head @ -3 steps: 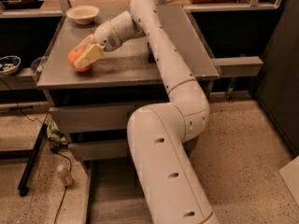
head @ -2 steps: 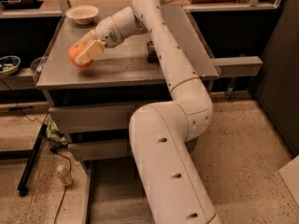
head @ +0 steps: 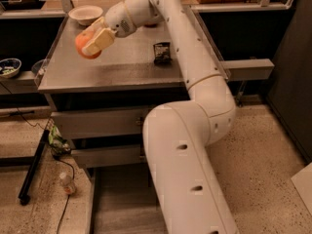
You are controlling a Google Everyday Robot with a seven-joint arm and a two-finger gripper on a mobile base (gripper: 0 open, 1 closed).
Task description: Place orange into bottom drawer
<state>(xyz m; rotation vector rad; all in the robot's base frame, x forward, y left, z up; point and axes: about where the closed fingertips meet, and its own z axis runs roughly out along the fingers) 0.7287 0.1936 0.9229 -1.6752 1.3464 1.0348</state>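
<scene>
The orange (head: 80, 44) is round and bright, and it hangs just above the left part of the grey table top (head: 122, 72). My gripper (head: 92, 44) is shut on it, with a pale fingertip (head: 99, 40) lying across its right side. The white arm reaches up from the lower middle of the view and bends left over the table. Below the table front, the bottom drawer (head: 117, 199) stands pulled out. Its grey floor shows left of the arm, which hides its right part.
A white bowl (head: 85, 13) stands at the table's back left, and a dark packet (head: 162, 52) lies mid-table. Two shut drawer fronts (head: 97, 122) sit above the open one. On the floor at left are a small bottle (head: 66, 183), a green bag (head: 57, 141) and cables.
My gripper has risen a little above the table top with the orange still in it, drifting slightly toward the back. Nothing else has moved.
</scene>
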